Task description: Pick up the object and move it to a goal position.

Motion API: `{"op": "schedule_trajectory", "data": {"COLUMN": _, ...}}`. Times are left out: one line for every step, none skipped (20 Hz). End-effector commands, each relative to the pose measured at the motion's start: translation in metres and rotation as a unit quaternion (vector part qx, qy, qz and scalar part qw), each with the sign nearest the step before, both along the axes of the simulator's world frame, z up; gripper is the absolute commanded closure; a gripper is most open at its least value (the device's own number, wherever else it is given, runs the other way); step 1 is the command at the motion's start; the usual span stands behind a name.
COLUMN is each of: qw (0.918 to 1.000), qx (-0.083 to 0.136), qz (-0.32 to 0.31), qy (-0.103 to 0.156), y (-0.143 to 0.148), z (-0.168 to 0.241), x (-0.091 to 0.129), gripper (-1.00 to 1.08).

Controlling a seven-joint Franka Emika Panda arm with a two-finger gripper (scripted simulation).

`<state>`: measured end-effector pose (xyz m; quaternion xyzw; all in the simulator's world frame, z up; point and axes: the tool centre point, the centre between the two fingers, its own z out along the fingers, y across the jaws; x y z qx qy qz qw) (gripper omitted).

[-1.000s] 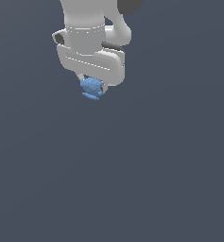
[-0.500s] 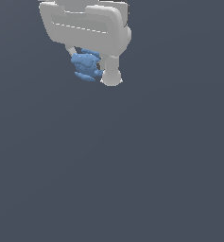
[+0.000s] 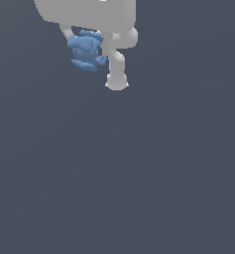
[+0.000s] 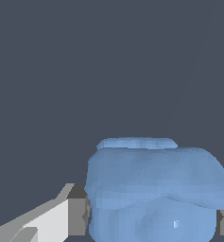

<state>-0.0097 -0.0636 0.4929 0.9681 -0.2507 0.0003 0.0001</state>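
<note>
Light-blue lumpy object (image 4: 151,189) fills the near part of the wrist view, squeezed between the gripper's grey finger pads (image 4: 77,216), one on each side. In the exterior view the object (image 3: 86,50) hangs clamped in the white gripper (image 3: 89,47) near the top of the frame. Behind both lies a plain dark grey-blue background (image 3: 139,173).

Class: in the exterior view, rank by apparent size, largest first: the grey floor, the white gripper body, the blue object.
1. Grey floor
2. White gripper body, partly cropped
3. Blue object, held between the fingers
</note>
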Motion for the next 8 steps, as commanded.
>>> {"op": "schedule_trajectory", "data": {"qw": 1.0000, "qx": 0.000, "qz": 0.000, "qy": 0.000, "y": -0.0003, "z": 0.0061, "x": 0.0016, "gripper": 1.08}}
{"op": "schedule_trajectory", "data": {"qw": 1.0000, "qx": 0.000, "qz": 0.000, "qy": 0.000, "y": -0.0004, "z": 0.0077, "x": 0.0020, "gripper": 1.08}}
{"op": "schedule_trajectory", "data": {"qw": 1.0000, "qx": 0.000, "qz": 0.000, "qy": 0.000, "y": -0.0004, "z": 0.0091, "x": 0.0024, "gripper": 1.08}}
{"op": "schedule_trajectory", "data": {"qw": 1.0000, "qx": 0.000, "qz": 0.000, "qy": 0.000, "y": -0.0005, "z": 0.0102, "x": 0.0027, "gripper": 1.08}}
{"op": "schedule_trajectory", "data": {"qw": 1.0000, "qx": 0.000, "qz": 0.000, "qy": 0.000, "y": -0.0005, "z": 0.0111, "x": 0.0030, "gripper": 1.08}}
{"op": "schedule_trajectory", "data": {"qw": 1.0000, "qx": 0.000, "qz": 0.000, "qy": 0.000, "y": -0.0006, "z": 0.0117, "x": 0.0032, "gripper": 1.08}}
{"op": "schedule_trajectory", "data": {"qw": 1.0000, "qx": 0.000, "qz": 0.000, "qy": 0.000, "y": -0.0006, "z": 0.0121, "x": 0.0033, "gripper": 1.08}}
{"op": "schedule_trajectory", "data": {"qw": 1.0000, "qx": 0.000, "qz": 0.000, "qy": 0.000, "y": -0.0006, "z": 0.0122, "x": 0.0033, "gripper": 1.08}}
